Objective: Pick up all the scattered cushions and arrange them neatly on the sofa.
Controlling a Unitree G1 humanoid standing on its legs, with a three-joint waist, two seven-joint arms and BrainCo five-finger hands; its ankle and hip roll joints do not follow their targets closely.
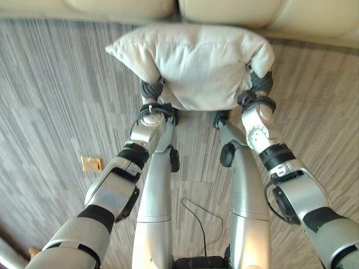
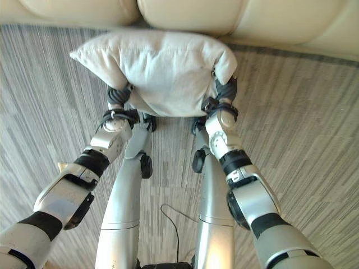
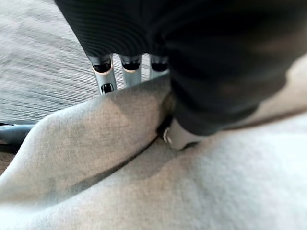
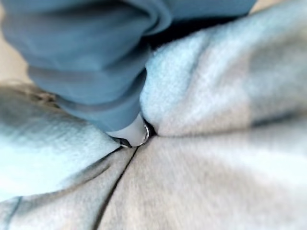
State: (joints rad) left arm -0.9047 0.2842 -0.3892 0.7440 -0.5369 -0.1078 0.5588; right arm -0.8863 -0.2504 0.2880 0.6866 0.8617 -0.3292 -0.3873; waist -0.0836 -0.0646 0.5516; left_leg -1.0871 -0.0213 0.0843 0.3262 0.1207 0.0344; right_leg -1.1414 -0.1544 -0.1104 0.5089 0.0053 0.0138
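One cushion (image 1: 196,64), pale grey and soft, hung in the air between the two hands, clear of the carpet (image 1: 50,89) and just short of the sofa (image 1: 224,11), whose cream seat ran along the far edge of both eye views. The left hand (image 1: 151,89) gripped it low on one side and the right hand (image 1: 259,83) on the other, each pressed into the fabric so that the cloth bulged over the wrists. In the left wrist view the thumb (image 3: 180,136) dug into a fold while the fingers (image 3: 106,79) ran down behind the cloth, a pinch on the cushion; in the right wrist view the right hand's thumb tip (image 4: 133,134) was likewise buried in a crease, the cloth puckering round it, so that hand too seemed clamped on the cushion. Two hands probably served because the thing was wide and floppy, and a grip on both sides kept it level for setting down. One corner still stuck out to the robot's left beyond the grasp. A small tan scrap (image 1: 91,163) lay on the carpet by the left arm. The cushion looked nearly ready to go forward onto the seat.
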